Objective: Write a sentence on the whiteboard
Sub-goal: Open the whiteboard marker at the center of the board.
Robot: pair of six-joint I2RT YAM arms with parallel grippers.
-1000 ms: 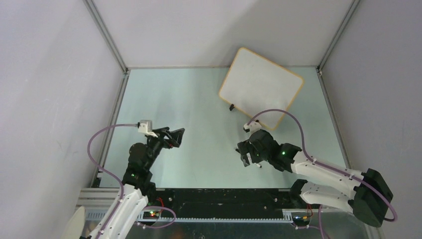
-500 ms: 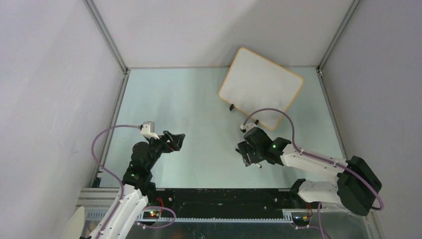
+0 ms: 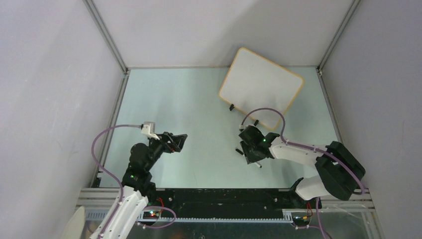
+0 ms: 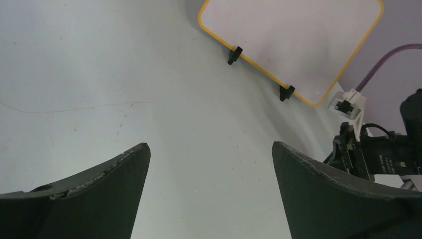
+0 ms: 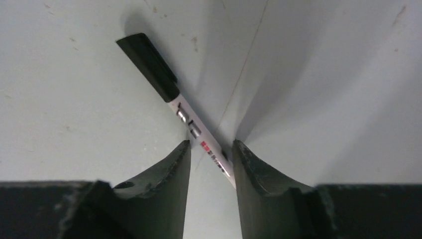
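Observation:
The whiteboard (image 3: 261, 87) leans on two black feet at the back right, white with an orange rim; in the left wrist view the whiteboard (image 4: 293, 40) has a blank face, so the sentence is not in view. A marker (image 5: 186, 119) with a black cap and a white printed barrel lies on the table. My right gripper (image 5: 210, 143) points down over it, jaws partly closed with the barrel slanting across the gap between the fingertips. From above, the right gripper (image 3: 249, 157) hides most of the marker (image 3: 259, 166). My left gripper (image 3: 180, 140) hovers open and empty (image 4: 209, 144).
Grey enclosure walls with metal corner posts (image 3: 105, 35) ring the pale green table (image 3: 189, 99). The right arm's purple cable (image 3: 263, 113) loops just in front of the whiteboard's lower edge. The right arm's wrist (image 4: 378, 154) shows at the right of the left wrist view.
My right gripper's jaws have narrowed around the marker while its arm folded in closer to the base. The left gripper has barely moved, still open.

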